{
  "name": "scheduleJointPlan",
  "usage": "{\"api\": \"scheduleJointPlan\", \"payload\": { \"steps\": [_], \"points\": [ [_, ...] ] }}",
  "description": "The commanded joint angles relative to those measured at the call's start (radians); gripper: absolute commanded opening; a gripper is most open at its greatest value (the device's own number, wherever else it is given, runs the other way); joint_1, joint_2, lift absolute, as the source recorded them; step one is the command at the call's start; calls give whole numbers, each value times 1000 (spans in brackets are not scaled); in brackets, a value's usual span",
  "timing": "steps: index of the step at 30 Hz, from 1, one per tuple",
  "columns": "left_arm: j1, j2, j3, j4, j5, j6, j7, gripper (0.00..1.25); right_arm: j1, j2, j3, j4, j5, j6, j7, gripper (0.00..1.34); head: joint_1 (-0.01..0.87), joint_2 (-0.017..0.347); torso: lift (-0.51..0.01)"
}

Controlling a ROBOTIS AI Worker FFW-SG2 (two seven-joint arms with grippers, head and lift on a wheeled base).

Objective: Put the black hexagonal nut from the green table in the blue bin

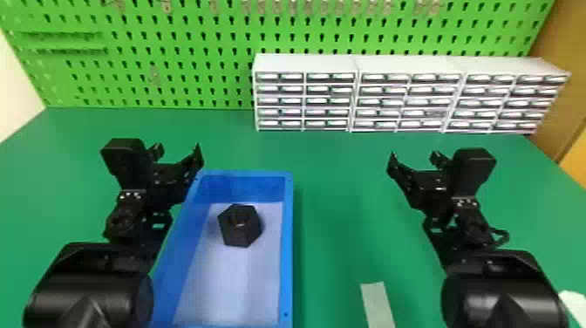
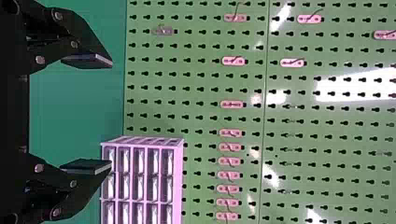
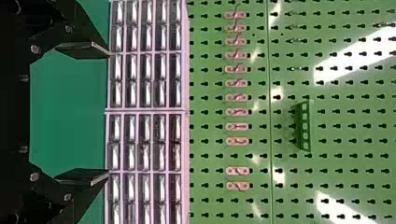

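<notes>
The black hexagonal nut [image 1: 240, 226] lies inside the blue bin [image 1: 286, 244], toward its far end, on the pale bin floor. My left gripper [image 1: 178, 150] is above the bin's far left corner, apart from the nut. In the left wrist view the left gripper [image 2: 111, 114] stands open, its two fingers wide apart with nothing between them. On the right side of the green table [image 1: 340, 196], my right gripper [image 1: 412, 158] is held well away from the bin. The right wrist view has the right gripper [image 3: 109, 114] open as well, holding nothing.
White drawer cabinets [image 1: 305, 100] stand along the back right of the table, against a green pegboard [image 1: 174, 56]. A pale strip [image 1: 377, 303] lies on the table between the bin and my right arm. Something white [image 1: 573, 303] is at the right edge.
</notes>
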Motion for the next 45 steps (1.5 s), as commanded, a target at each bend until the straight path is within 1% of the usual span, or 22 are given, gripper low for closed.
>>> {"api": "scheduleJointPlan", "payload": {
  "steps": [1,45],
  "points": [
    [0,0,2,0,0,1,0,762,1,0,2,0,0,0,0,966,686,51,-96],
    [3,0,0,0,6,1,0,762,4,-1,11,0,1,1,0,966,686,51,-96]
  ]
}}
